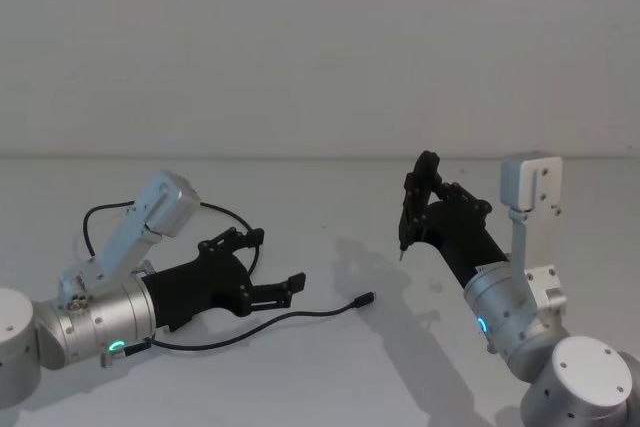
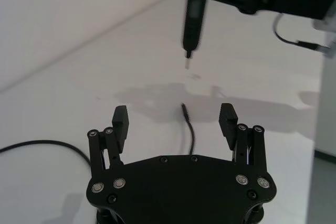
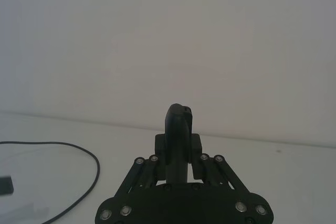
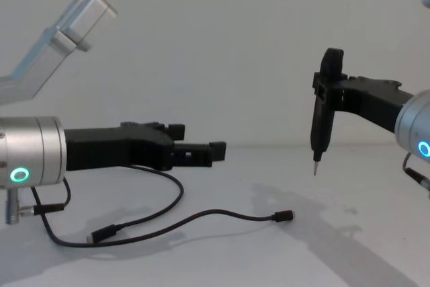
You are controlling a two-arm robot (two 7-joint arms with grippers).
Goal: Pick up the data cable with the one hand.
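Note:
The data cable point(image 1: 310, 313) is a thin black line lying in loose curves on the white table, one plug point(image 4: 285, 216) pointing toward the middle. My left gripper point(image 1: 272, 262) hovers open a little above it. In the left wrist view the cable point(image 2: 190, 135) runs out between the spread fingers point(image 2: 227, 121), untouched, its plug tip just ahead of them. My right gripper point(image 4: 329, 92) is raised at the right, shut on a slim black tool point(image 4: 321, 122) whose pin tip points down, clear of the table.
The table point(image 1: 330, 377) is white and bare, meeting a white wall point(image 1: 300, 47) at the back. A further loop of the cable point(image 1: 100, 212) curls behind my left arm. Open surface lies between the two arms.

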